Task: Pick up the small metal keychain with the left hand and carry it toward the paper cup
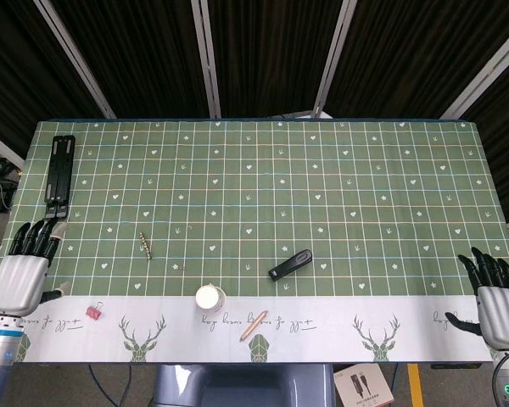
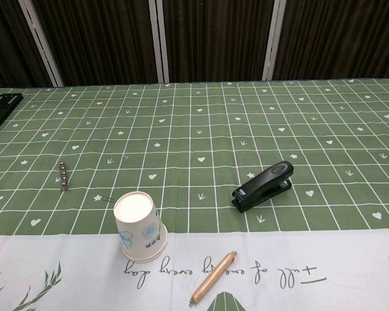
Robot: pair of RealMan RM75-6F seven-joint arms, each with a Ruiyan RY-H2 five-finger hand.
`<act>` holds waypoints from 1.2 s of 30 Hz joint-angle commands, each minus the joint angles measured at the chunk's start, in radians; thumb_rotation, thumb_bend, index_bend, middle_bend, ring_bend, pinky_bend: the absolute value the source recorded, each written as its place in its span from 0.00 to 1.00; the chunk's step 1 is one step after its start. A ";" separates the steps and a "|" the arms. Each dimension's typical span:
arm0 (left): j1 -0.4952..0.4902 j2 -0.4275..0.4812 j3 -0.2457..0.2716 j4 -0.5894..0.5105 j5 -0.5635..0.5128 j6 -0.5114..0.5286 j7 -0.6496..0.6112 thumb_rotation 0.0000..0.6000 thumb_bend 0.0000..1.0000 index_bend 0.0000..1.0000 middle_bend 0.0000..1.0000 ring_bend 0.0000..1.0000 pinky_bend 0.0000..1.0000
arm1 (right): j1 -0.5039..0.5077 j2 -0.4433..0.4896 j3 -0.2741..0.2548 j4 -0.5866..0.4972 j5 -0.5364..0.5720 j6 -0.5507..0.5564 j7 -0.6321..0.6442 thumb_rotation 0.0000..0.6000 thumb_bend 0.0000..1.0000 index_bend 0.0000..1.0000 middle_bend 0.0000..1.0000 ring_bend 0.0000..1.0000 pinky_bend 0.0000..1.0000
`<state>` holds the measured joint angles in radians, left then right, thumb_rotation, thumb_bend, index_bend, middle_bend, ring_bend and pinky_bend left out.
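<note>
The small metal keychain [image 1: 145, 244] lies flat on the green cloth left of centre, also seen in the chest view as a short beaded strip [image 2: 64, 175]. The white paper cup [image 1: 209, 298] stands upside down near the front edge, with blue print on its side [image 2: 139, 226]. My left hand [image 1: 24, 271] hovers at the table's left edge, well left of the keychain, fingers apart and holding nothing. My right hand [image 1: 495, 292] is at the far right front corner, fingers spread and empty. Neither hand shows in the chest view.
A black stapler [image 1: 290, 264] lies right of the cup, seen also in the chest view [image 2: 263, 186]. A wrapped sausage [image 1: 253, 326] rests on the white border. A pink binder clip [image 1: 94, 312] sits front left. A black folding stand [image 1: 59, 168] lies at the far left.
</note>
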<state>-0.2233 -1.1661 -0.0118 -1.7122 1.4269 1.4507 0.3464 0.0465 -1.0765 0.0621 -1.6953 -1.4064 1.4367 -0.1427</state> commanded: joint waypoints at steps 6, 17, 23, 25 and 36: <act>-0.001 -0.001 -0.002 0.001 0.003 -0.016 0.014 1.00 0.08 0.00 0.00 0.00 0.00 | -0.003 0.004 0.000 0.000 -0.002 0.006 0.007 1.00 0.05 0.12 0.00 0.00 0.02; -0.090 -0.008 -0.049 0.079 0.007 -0.119 0.066 1.00 0.26 0.19 0.00 0.00 0.00 | -0.005 0.004 0.001 -0.003 0.004 0.009 0.003 1.00 0.05 0.12 0.00 0.00 0.02; -0.205 -0.023 -0.064 0.214 0.013 -0.291 0.087 1.00 0.28 0.29 0.00 0.00 0.00 | -0.004 0.003 0.003 -0.006 0.004 0.012 0.000 1.00 0.05 0.12 0.00 0.00 0.02; -0.253 -0.041 -0.067 0.278 0.026 -0.352 0.099 1.00 0.29 0.33 0.00 0.00 0.00 | -0.004 0.003 0.003 -0.006 0.003 0.013 -0.002 1.00 0.05 0.12 0.00 0.00 0.02; -0.411 -0.229 -0.058 0.594 0.096 -0.502 0.031 1.00 0.29 0.38 0.00 0.00 0.00 | -0.012 0.006 0.008 -0.004 0.026 0.017 0.005 1.00 0.05 0.12 0.00 0.00 0.02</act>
<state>-0.5958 -1.3418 -0.0751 -1.1786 1.5023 0.9848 0.4012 0.0352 -1.0715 0.0697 -1.6989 -1.3826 1.4539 -0.1388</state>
